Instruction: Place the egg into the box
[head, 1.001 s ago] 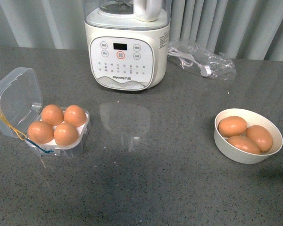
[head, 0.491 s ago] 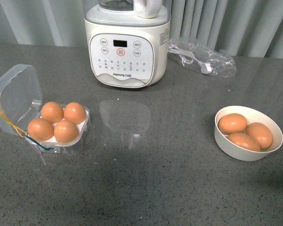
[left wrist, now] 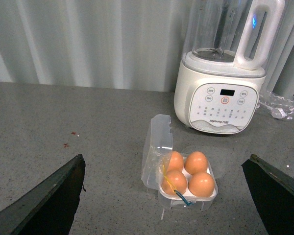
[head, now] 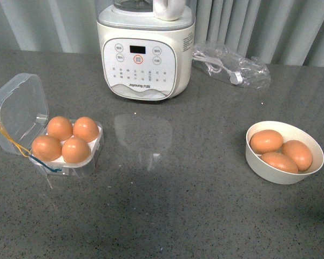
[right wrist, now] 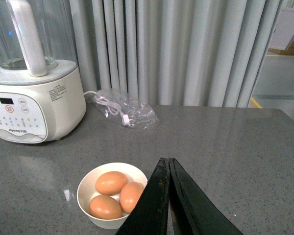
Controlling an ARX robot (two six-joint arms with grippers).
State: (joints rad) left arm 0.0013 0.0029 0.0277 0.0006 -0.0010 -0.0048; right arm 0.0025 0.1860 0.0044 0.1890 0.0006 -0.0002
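Note:
The clear plastic box (head: 70,145) sits at the table's left with its lid (head: 19,110) open. All its cells hold orange-brown eggs (head: 75,150). Yellow and blue strings hang at its front. It also shows in the left wrist view (left wrist: 186,178), between my wide-open left gripper's (left wrist: 166,188) dark fingers (left wrist: 54,196), which are well back from it and empty. Three more eggs (head: 266,141) lie in a white bowl (head: 259,170) at the right. My right gripper (right wrist: 167,169) is shut and empty, beside the bowl (right wrist: 88,183). Neither arm shows in the front view.
A white blender (head: 146,48) stands at the back centre. A clear bag with a white cable (head: 229,67) lies to its right. Grey curtains hang behind the grey speckled table (head: 178,205).
The front view shifted slightly between the earliest frame and half a second ago; nothing on the table has moved.

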